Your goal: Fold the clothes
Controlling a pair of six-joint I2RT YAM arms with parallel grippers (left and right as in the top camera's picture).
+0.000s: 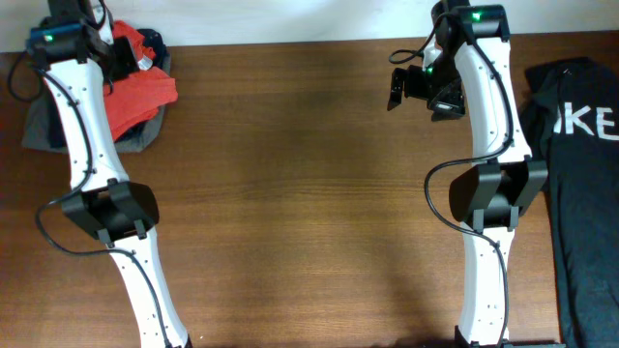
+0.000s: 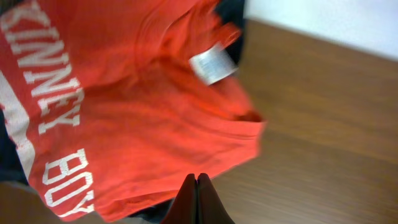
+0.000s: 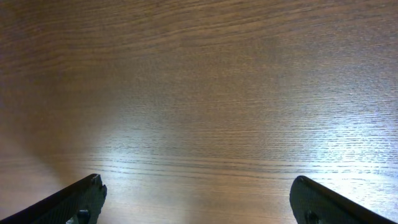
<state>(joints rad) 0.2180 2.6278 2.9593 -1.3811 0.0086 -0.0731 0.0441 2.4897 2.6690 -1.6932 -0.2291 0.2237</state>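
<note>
Where heaped at the far left corner of the desk (image 1: 290, 193), found orange-red T-shirt (image 1: 143, 95) crumpled atop grey and dark garments (image 1: 41, 128), not yet folded. Noted left gripper (image 2: 196, 198) pressed together over its hem, cloth held in the grip; judged about to lower and release it on the pile. Recorded right gripper (image 3: 196, 193) spread wide above the desk right of centre, judged waiting. Logged black garment (image 1: 580, 193) along right edge.

A broad stretch of bare table (image 1: 290, 193) is seen between the left arm (image 1: 97, 174) at 8 o'clock and the right arm (image 1: 493, 164) at 4 o'clock. The 10 o'clock corner is blocked by the orange-red T-shirt (image 1: 145, 92), heaped on darker garments (image 1: 39, 126), with the left gripper (image 2: 198, 186) closed at its edge. The 3 o'clock edge is covered by a black garment (image 1: 580, 193). Only bare wood is seen beneath the wide-spread right gripper (image 3: 196, 193) at 1 o'clock.
</note>
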